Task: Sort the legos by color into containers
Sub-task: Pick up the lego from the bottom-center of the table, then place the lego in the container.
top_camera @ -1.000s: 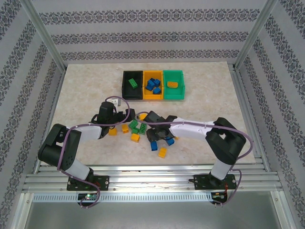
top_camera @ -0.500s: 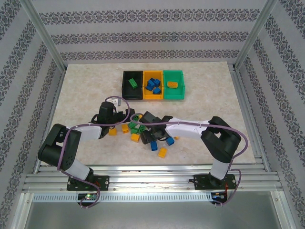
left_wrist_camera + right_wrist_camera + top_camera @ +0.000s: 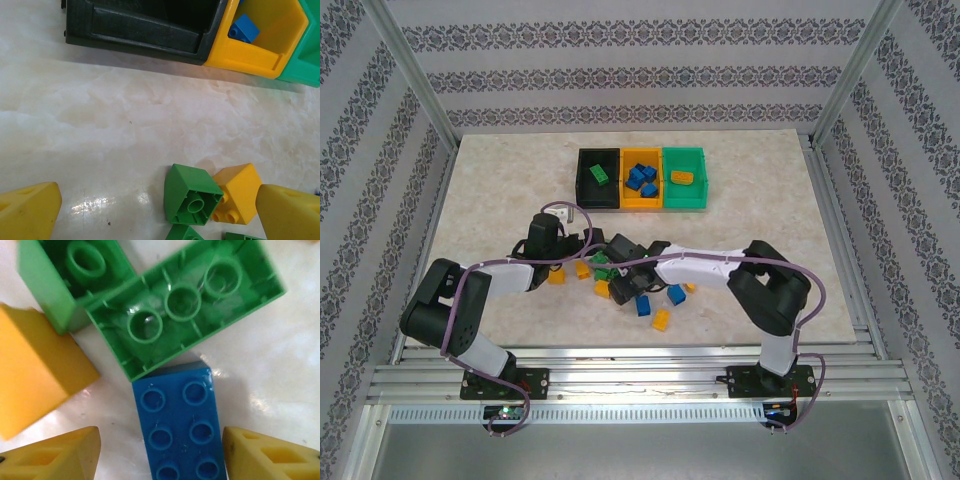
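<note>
A pale marbled tabletop (image 3: 490, 190) carries three containers (image 3: 642, 206) in a row at upper centre and legos (image 3: 661, 319) scattered lower centre.

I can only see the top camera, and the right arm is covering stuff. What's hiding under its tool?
Observer: A blue lego, studs up, lies between the right tool's two fingers.
Operator: Did it grab it?
Observer: Not yet. The jaws stand open, and a gap shows between one finger and the brick.
Operator: Is anything bumping into the blue one?
Observer: Yes. A long green lego, flipped hollow side up, lies against its far end.
</note>
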Robot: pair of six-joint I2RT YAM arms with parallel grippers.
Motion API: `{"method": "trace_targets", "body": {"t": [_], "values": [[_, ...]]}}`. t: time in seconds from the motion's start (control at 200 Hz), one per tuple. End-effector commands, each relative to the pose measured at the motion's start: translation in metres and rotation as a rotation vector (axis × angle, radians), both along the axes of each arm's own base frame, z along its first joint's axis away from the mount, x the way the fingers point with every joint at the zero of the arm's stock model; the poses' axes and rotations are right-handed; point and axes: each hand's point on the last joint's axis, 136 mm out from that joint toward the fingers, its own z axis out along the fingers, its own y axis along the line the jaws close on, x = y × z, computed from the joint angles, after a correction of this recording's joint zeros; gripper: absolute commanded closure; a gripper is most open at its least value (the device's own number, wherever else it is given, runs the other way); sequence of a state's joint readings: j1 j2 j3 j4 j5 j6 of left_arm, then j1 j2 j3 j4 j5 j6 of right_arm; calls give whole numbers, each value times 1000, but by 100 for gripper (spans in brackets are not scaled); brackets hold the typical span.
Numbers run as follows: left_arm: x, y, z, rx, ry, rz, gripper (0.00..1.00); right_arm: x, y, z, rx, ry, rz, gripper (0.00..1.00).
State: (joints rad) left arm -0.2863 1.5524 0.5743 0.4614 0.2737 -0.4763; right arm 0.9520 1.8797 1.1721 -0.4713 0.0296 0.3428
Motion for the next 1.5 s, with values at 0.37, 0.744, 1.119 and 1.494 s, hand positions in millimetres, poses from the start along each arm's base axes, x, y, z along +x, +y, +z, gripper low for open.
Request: {"method": "trace_targets", "body": {"t": [0.37, 0.744, 1.119, 1.494], "values": [[9, -4, 11, -39, -40, -5, 0, 16, -10, 11, -54, -102, -29, 72], [9, 2, 11, -4, -46, 15, 0, 145, 0, 105, 312, -299, -257, 72], [10, 1, 8, -7, -28, 8, 0, 290, -24, 132, 380, -399, -456, 60], [10, 2, 9, -19, -30, 12, 0, 230, -6, 112, 311, -347, -320, 41]]}}
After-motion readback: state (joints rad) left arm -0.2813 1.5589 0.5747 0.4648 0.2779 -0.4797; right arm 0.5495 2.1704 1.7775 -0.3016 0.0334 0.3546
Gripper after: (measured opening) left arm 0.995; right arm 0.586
